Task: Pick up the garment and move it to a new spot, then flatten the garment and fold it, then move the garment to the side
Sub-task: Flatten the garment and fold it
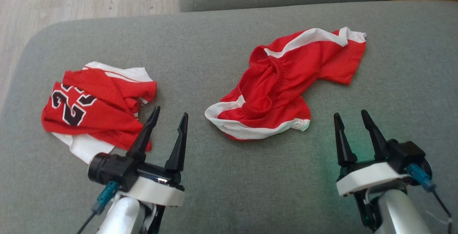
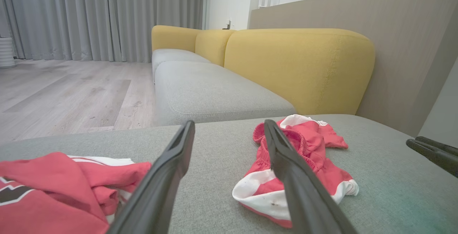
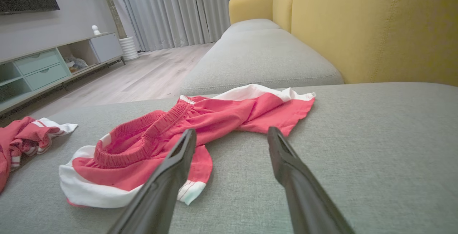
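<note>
The grey fabric sofa seat (image 1: 229, 176) holds crumpled red shorts with white trim (image 1: 275, 94) just past centre, toward two o'clock. They look light and limp; the gathered elastic waistband (image 3: 143, 130) seems the best place to pinch. A red numbered jersey (image 1: 93, 108) lies at nine o'clock. The left gripper (image 1: 170, 111) and right gripper (image 1: 350, 113) stand spread and empty. The shorts' underlying folds are hidden.

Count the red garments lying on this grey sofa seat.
2. A red numbered jersey lies bunched at the left of the grey seat cushion; red shorts with white trim lie crumpled near the middle. Folds could hide something smaller.
</note>
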You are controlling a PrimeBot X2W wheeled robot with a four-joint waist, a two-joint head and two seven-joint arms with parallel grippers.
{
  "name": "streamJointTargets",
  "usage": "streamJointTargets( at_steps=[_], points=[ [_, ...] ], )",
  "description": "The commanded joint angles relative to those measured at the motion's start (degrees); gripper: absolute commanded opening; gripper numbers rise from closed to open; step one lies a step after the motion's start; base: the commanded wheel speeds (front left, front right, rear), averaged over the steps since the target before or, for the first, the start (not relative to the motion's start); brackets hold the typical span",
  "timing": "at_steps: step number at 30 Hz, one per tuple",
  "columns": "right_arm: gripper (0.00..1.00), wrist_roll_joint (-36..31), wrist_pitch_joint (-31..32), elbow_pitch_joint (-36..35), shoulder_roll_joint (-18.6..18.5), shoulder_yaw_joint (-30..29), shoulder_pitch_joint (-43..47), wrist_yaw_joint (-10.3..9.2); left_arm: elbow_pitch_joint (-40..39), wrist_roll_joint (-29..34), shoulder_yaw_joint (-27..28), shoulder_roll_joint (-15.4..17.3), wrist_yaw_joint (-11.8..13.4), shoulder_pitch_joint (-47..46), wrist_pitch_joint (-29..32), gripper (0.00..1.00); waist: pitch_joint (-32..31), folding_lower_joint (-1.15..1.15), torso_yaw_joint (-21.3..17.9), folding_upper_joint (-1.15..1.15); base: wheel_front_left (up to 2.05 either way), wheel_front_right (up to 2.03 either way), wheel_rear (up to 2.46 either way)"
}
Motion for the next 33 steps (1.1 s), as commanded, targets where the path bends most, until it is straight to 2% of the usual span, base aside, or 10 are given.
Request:
streamJointTargets(
  at_steps=[1,7,21,22,23,24,29,33],
  points=[
    [1.0,0.8,-0.6,-1.1,-0.1,1.2,-2.1,-0.04,-2.1,0.6,2.4,0.2,-0.2,-1.8,-0.4,1.0,0.4,0.0,0.5,0.0,0.0,0.0,0.0],
    [1.0,3.7,0.6,4.1,-0.1,2.0,-4.2,-0.04,-1.6,0.8,2.3,-0.3,-0.7,-2.3,-0.4,1.0,2.1,0.0,2.6,0.0,0.0,0.0,0.0],
    [1.0,10.8,3.7,18.1,-0.1,8.8,-11.1,-0.04,-0.9,1.3,2.7,-1.1,-1.5,-3.2,-0.4,1.0,4.4,0.0,6.4,0.0,0.0,0.0,0.0],
    [0.74,11.0,3.9,18.9,-0.1,9.5,-11.6,-0.04,-0.8,1.4,2.8,-1.2,-1.6,-3.2,-0.4,1.0,4.4,0.0,6.5,0.0,0.0,0.0,0.0],
    [0.15,10.7,3.7,19.7,-0.1,9.9,-12.1,-0.04,-0.8,1.4,3.0,-1.2,-1.6,-3.2,-0.4,1.0,4.5,0.0,6.5,0.0,0.0,0.0,0.0],
    [0.0,10.2,3.4,20.3,-0.1,9.9,-12.5,-0.04,-0.7,1.5,3.1,-1.2,-1.6,-3.1,-0.4,1.0,4.4,0.0,6.4,0.0,0.0,0.0,0.0],
    [0.0,7.0,1.0,21.9,-0.1,5.6,-13.6,-0.04,-0.5,1.7,4.1,-1.3,-1.5,-2.5,-0.4,1.0,3.0,0.0,5.0,0.0,0.0,0.0,0.0],
    [0.0,0.5,0.2,21.1,-0.1,-3.6,-13.0,-0.04,-0.7,2.0,4.6,-1.5,-1.5,-1.7,-0.4,1.0,1.4,0.0,3.0,0.0,0.0,0.0,0.0]
  ],
)
